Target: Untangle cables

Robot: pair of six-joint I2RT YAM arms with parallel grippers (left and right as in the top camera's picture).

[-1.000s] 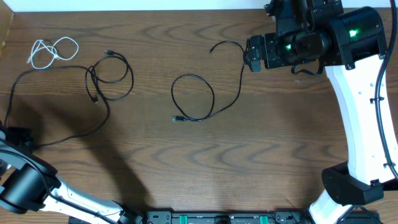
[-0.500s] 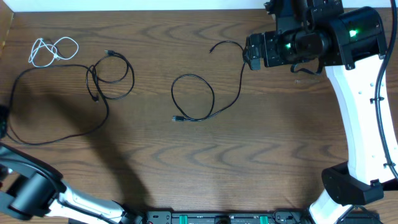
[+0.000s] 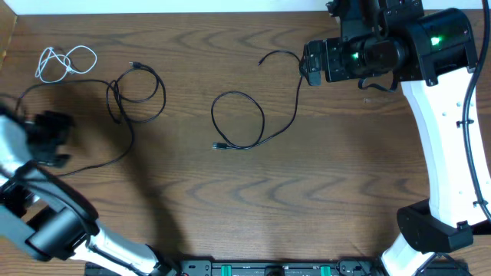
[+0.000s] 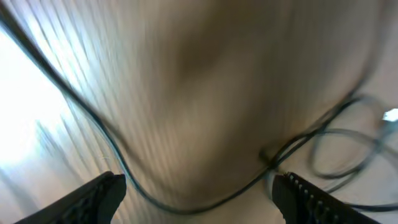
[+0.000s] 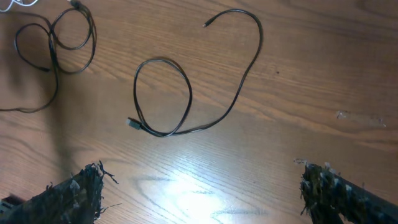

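A short white cable (image 3: 65,63) lies bunched at the far left corner. One long black cable (image 3: 140,92) coils beside it and trails a wide loop toward the left edge. My left gripper (image 3: 51,138) hovers over that loop, blurred; in the left wrist view it (image 4: 199,202) is open, and the black cable (image 4: 118,155) curves loose between the fingers (image 4: 99,196). The other black cable (image 3: 247,123) lies apart at mid-table, one ring with a tail; it (image 5: 186,106) also shows in the right wrist view. My right gripper (image 3: 313,65) is open above the tail, holding nothing (image 5: 202,193).
The right arm's white base (image 3: 433,222) stands at the front right. A black rail (image 3: 268,268) runs along the front edge. The left arm (image 3: 46,222) reaches in from the front left corner. The table's back edge (image 3: 192,11) meets a white wall.
My left gripper has opened and let go of the long black cable near the left edge, then swung up and to the right over its loop. The right arm has not moved.
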